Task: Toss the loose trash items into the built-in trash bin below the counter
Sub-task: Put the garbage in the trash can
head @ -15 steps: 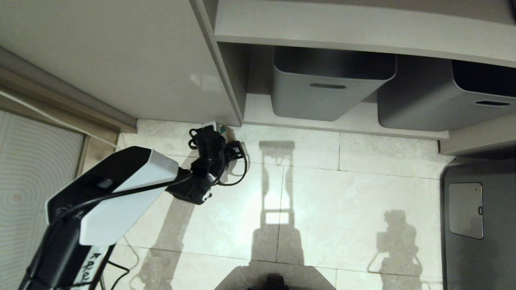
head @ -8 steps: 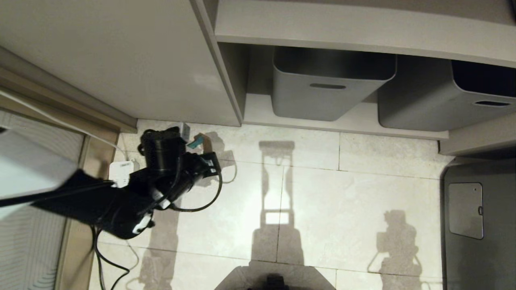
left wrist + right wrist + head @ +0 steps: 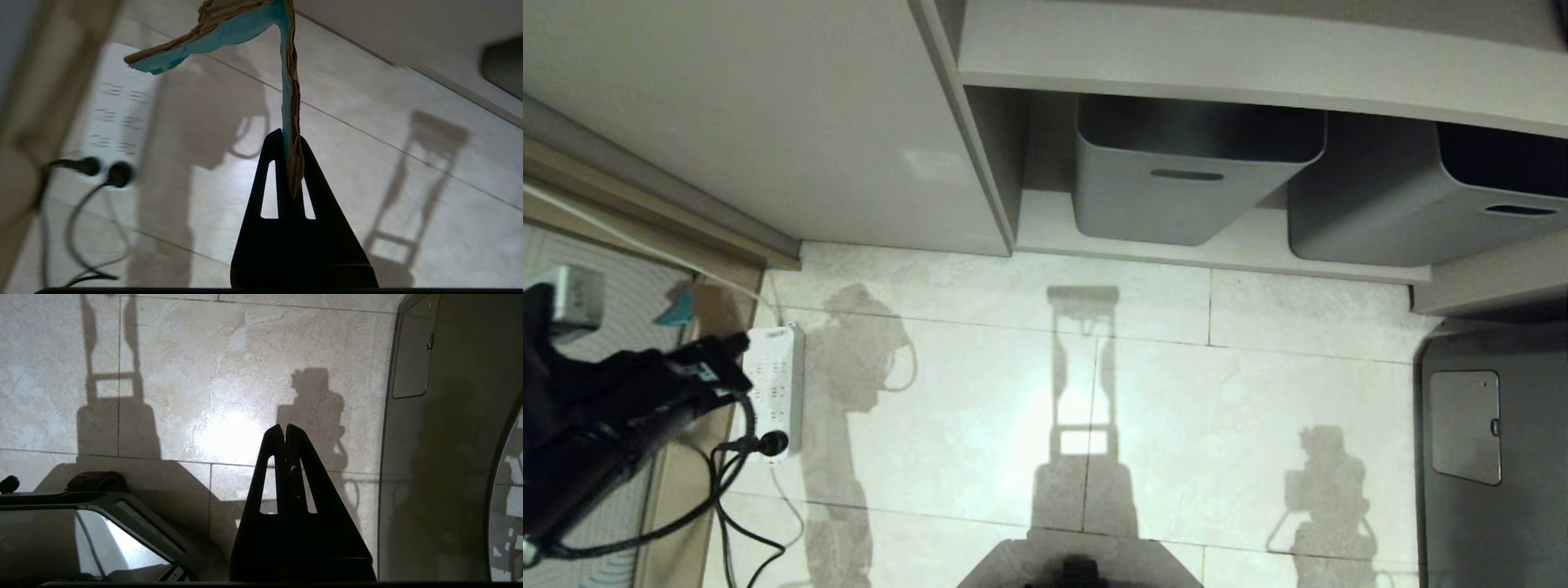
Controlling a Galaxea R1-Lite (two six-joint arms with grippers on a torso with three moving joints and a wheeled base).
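One of the loose trash items, a scrap [image 3: 229,28] of tan cardboard faced with turquoise paper, hangs in the air. My left gripper [image 3: 290,139] is shut on the scrap's lower edge. In the head view the same scrap [image 3: 696,306] shows at the far left, above the left arm [image 3: 605,416], over the floor's edge by a ribbed mat. My right gripper [image 3: 286,426] is shut and empty, pointing down at the pale floor tiles beside my base; it is outside the head view. The built-in trash bins and the counter are in view.
A white power strip [image 3: 776,384] with black plugs [image 3: 768,443] and loose cables lies on the floor just right of the left arm. A beige cabinet panel [image 3: 768,122] stands behind. Two grey trash bins sit on a low shelf. A grey unit [image 3: 1486,449] stands at right.
The left arm has swung from the foot of the cabinet to the far left, carrying the scrap up off the floor. The power strip has come into sight. The right arm has stayed still.
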